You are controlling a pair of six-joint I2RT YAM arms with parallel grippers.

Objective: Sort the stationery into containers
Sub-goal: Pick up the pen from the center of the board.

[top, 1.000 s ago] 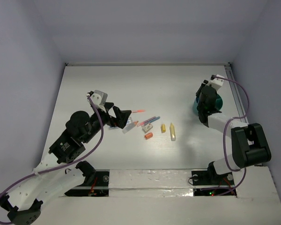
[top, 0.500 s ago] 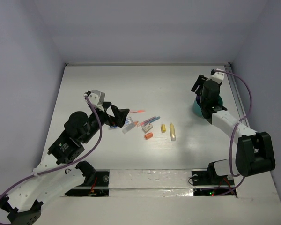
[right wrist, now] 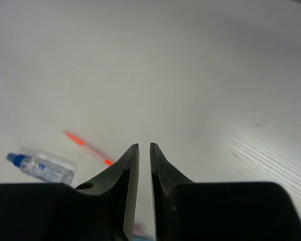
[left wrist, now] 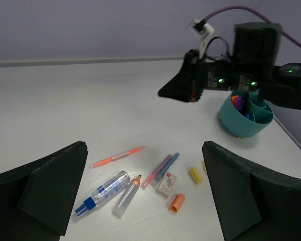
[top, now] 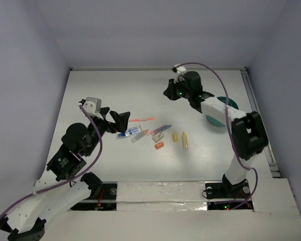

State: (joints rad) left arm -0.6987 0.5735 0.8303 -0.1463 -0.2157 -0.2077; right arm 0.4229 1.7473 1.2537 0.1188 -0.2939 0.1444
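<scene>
Hidden: the right arm covered part of the teal organiser (top: pixel 230 103) from above. Of the yellow markers (left wrist: pixel 196 174), one lay half behind a finger in the left wrist view.
Writing: the white eraser (left wrist: pixel 166 184) bore print too small to read, and so did the blue-white pen (left wrist: pixel 103 192).
Right arm: it stretched across the organiser, with the right gripper (top: pixel 170 93) above the table (top: pixel 115 90), left of and beyond the organiser.
Right fingers: almost together with a thin slit between them, holding nothing.
Left arm: it was folded, with the left gripper (top: pixel 121 120) well left of the organiser, near the blue-white pen.
Left fingers: spread wide, empty.
Loose stationery: the thin pink pen (top: pixel 142 120), the orange stub (top: pixel 159 145), the eraser and the markers lay scattered left of the organiser.
Inside the organiser: purple and orange ends stood up; I could not tell which compartment.
</scene>
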